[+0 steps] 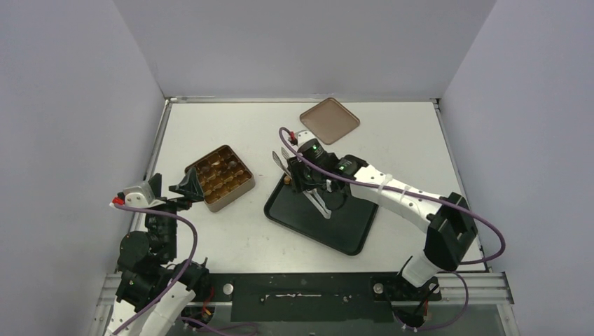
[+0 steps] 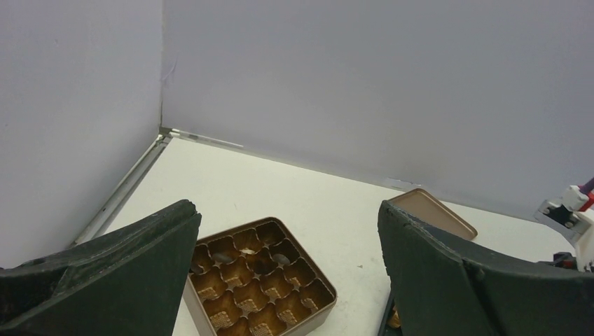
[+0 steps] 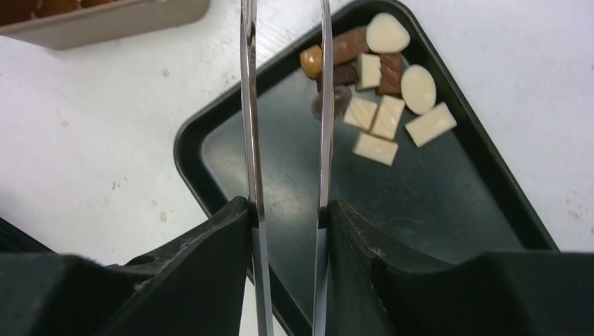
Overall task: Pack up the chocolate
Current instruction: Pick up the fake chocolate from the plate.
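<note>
Right wrist view: the chocolate lies clustered in one corner of the black tray — white and brown pieces touching one another. The right gripper holds its thin blades narrowly apart over the tray's rim, nothing between them. The left gripper stands fully wide — empty, just beside the gold tin.
</note>
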